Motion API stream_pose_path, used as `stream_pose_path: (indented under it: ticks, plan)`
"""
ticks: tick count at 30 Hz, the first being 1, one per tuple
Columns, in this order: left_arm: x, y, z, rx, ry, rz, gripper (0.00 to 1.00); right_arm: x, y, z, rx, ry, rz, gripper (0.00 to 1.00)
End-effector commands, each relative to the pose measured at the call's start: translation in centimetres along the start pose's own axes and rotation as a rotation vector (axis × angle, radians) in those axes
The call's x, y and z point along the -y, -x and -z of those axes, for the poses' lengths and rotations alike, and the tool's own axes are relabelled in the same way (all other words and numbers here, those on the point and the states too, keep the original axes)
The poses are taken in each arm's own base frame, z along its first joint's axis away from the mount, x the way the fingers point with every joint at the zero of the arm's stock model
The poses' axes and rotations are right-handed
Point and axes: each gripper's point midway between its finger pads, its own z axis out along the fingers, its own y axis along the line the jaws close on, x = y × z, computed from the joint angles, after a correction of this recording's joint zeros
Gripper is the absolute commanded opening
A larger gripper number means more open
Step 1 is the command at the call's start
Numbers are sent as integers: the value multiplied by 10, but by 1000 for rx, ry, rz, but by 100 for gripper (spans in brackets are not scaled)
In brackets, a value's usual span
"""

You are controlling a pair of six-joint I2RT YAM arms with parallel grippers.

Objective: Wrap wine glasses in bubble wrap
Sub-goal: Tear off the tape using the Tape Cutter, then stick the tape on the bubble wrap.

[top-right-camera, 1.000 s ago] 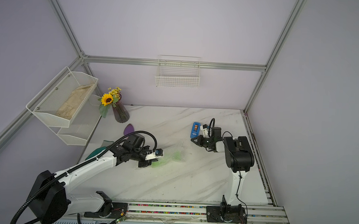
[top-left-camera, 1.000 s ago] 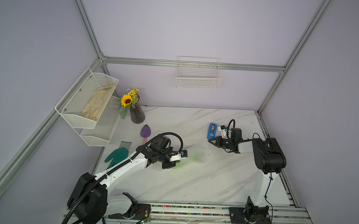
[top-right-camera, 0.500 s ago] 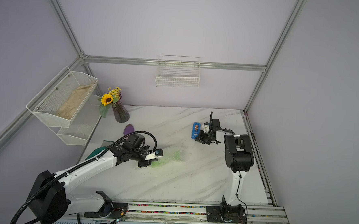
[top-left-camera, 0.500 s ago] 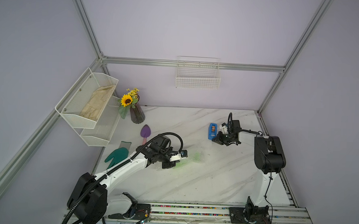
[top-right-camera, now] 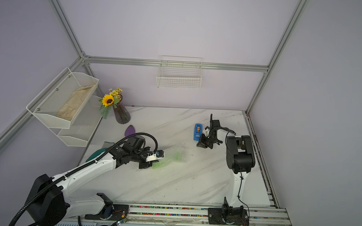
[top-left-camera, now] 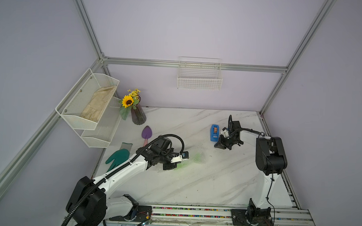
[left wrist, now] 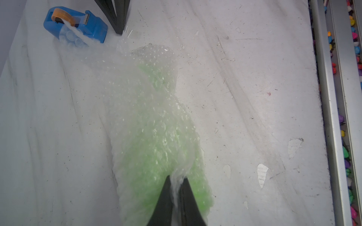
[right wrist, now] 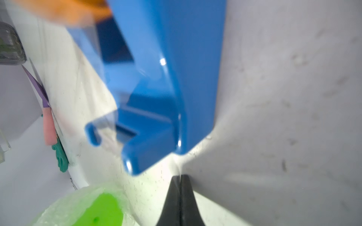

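Note:
The lime-green wine glass (left wrist: pixel 156 137) lies on its side on the marble table, covered by the bubble wrap (left wrist: pixel 127 88). In both top views it shows as green patches (top-left-camera: pixel 198 158) (top-right-camera: pixel 174 156) under the film. My left gripper (left wrist: pixel 176 178) (top-left-camera: pixel 174 167) is shut on a bunched fold of bubble wrap over the bowl end. My right gripper (right wrist: pixel 180 176) (top-left-camera: pixel 218 145) is shut, tips down on the table by the near end of the blue tape dispenser (right wrist: pixel 156 88) (top-left-camera: pixel 214 132). A thin clear strip of tape runs from its tips to the dispenser.
A dark vase with a sunflower (top-left-camera: pixel 138 115), a purple trowel (top-left-camera: pixel 146 134) and a green glove (top-left-camera: pixel 118 158) lie to the left. White mesh shelves (top-left-camera: pixel 91 104) hang over the left edge. A wire basket (top-left-camera: pixel 199 80) is on the back wall.
My right gripper turned and shifted a little, low at the dispenser's near end, staying shut. The left arm and the wrapped glass have not moved.

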Motion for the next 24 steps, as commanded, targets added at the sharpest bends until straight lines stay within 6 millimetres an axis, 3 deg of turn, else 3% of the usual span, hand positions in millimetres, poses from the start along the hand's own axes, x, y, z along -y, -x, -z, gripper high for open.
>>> stream_pose_path:
  ticks: [1, 4, 8, 13, 24]
  plan:
    - [10, -4, -1, 2, -22, -10, 9, -51, -15, 23, 18, 87, 137, 0]
    - [11, 1, -5, 25, -42, -3, 8, -108, -23, 50, 90, 242, 247, 0]
    - [14, 2, -13, 32, -73, 3, 6, -155, -43, 81, 125, 388, 353, 0]
    - [15, 2, -20, 34, -93, 12, 6, -188, -74, 110, 113, 545, 415, 0]
    - [13, -2, -23, 17, -83, 8, 6, -223, -146, 112, -86, 715, 442, 0]
